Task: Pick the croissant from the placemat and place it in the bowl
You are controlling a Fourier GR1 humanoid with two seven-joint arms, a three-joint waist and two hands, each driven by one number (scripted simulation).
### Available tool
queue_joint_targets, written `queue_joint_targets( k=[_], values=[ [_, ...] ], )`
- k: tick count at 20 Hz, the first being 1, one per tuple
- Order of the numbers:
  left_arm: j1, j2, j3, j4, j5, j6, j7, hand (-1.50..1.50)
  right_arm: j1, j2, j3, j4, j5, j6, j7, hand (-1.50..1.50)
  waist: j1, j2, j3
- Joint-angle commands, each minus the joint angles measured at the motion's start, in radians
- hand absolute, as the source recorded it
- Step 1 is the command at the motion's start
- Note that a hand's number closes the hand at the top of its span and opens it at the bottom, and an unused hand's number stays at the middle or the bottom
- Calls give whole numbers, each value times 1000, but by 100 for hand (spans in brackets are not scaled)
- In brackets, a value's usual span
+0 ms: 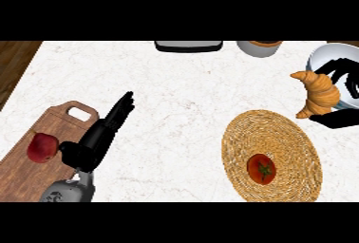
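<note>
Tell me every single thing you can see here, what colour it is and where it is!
counter: one, white marbled, under everything
croissant: one, golden brown, by the bowl's left rim, held in the right hand
bowl: one, white, far right
placemat: one, straw-coloured woven, near right
tomato: one, red, on the placemat
cutting board: one, brown wood, near left
red fruit: one, on the cutting board
cup: one, pale, far edge, cut off
dark tray-like thing: one, far edge, cut off
left hand: one, black, open, beside the cutting board
right hand: one, black, curled round the croissant
</note>
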Motion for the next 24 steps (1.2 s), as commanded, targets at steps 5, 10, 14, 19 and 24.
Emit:
queue_joint_targets(
  k=[5, 10, 14, 19, 24],
  values=[
    [23, 27, 32, -28, 22, -55, -1, 0, -130, -34, -119, 182, -19, -17, 3, 150, 19, 5, 0],
    [27, -26, -31, -18, -34, -15, -12, 0, -206, -107, -140, 404, 107, -172, -93, 150, 29, 9, 1],
    [-20, -22, -23, -8, -22, -39, -7, 0, -287, -112, -167, 631, 161, -353, -216, 150, 40, 14, 2],
    [-15, -5, 1, -7, -15, -51, -18, 0, -382, -177, -153, 915, 219, -354, -288, 150, 54, 19, 2],
    [-38, -17, -1, 40, -19, -52, -33, 0, -419, -203, -143, 1067, 191, -91, -247, 150, 62, 26, 3]
  ],
)
